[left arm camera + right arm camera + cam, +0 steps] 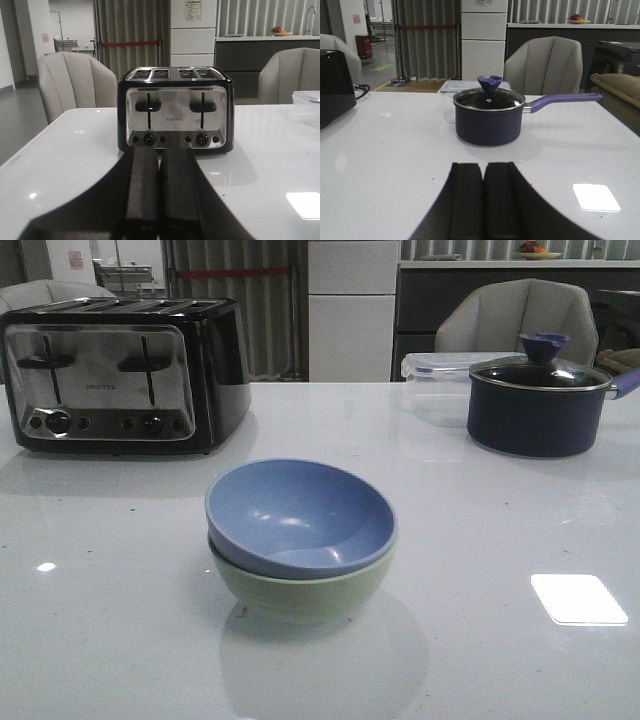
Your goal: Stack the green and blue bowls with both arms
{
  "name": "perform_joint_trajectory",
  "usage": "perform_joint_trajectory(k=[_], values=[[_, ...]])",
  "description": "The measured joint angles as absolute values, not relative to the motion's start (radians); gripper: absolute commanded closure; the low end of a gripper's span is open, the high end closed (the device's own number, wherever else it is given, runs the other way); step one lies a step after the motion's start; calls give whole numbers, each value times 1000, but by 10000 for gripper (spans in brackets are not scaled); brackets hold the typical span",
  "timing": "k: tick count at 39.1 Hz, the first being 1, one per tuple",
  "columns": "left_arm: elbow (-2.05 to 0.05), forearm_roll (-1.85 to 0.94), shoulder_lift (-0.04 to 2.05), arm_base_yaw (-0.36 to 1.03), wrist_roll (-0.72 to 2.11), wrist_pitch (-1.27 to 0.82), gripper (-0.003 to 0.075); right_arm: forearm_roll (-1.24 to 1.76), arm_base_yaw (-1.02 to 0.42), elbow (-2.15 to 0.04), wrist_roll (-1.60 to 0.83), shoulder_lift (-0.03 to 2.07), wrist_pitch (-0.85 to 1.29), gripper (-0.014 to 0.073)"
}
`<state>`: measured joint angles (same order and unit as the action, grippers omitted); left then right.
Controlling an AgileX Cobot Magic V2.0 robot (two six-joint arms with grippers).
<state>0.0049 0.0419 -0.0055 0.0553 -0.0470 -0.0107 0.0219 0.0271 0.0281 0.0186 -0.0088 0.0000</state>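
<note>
Periwinkle blue bowl (300,515) sits nested in the green bowl (298,590), centre frame on the desk (100,620). Left tool (159,187) and right tool (483,200) are both pressed together, holding nothing.

Our left gripper (159,195) with fingers pressed together, nothing between them, our right gripper (484,200) likewise closed and empty, both held level, pointing forward

A smooth, matte periwinkle-blue round bowl (300,515) sits upright, nested inside a pale sage-green round bowl (298,592) of similar size; the stacked pair rests on the glossy white table's centre.
</note>
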Motion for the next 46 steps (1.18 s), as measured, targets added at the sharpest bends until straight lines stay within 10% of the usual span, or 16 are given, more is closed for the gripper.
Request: perform_joint_trajectory(k=[46], values=[[5,42,-5,55,-47,-11,622,22,17,28,21,-9,-5,589]])
